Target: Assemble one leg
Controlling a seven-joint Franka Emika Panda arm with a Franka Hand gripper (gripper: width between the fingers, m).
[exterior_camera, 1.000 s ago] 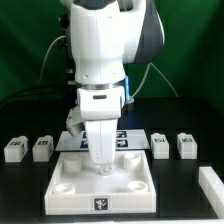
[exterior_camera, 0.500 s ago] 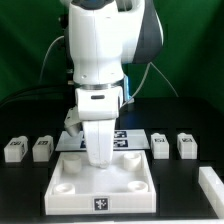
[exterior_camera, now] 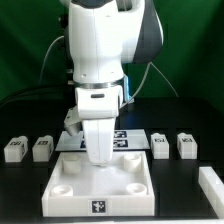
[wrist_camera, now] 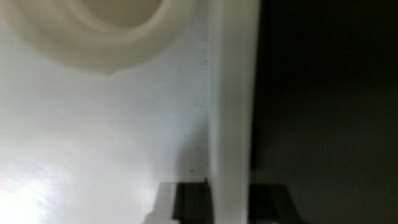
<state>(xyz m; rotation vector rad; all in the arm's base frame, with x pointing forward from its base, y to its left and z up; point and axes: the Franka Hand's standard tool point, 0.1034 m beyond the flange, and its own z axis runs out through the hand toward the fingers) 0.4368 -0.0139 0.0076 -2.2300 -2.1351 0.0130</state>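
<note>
The large white square plate (exterior_camera: 66, 190) with round corner sockets lies at the front middle of the table. My gripper (exterior_camera: 99, 160) is down at its far rim. In the wrist view the plate's rim (wrist_camera: 228, 120) runs between my two dark fingers (wrist_camera: 191, 205), which press on it from both sides, so the gripper (wrist_camera: 228, 202) is shut on the rim. One socket (wrist_camera: 98, 30) shows beside it. Small white legs with marker tags lie on the table: two at the exterior view's left (exterior_camera: 14, 148) (exterior_camera: 42, 148) and two at the right (exterior_camera: 160, 145) (exterior_camera: 187, 145), all apart from the gripper.
The marker board (exterior_camera: 132, 135) lies behind the plate, partly hidden by the arm. Another white part (exterior_camera: 212, 186) sits at the exterior view's right edge near the front. A green backdrop stands behind the black table.
The gripper has closed on the plate's far rim. The plate has shifted slightly to the front left; the legs have not moved.
</note>
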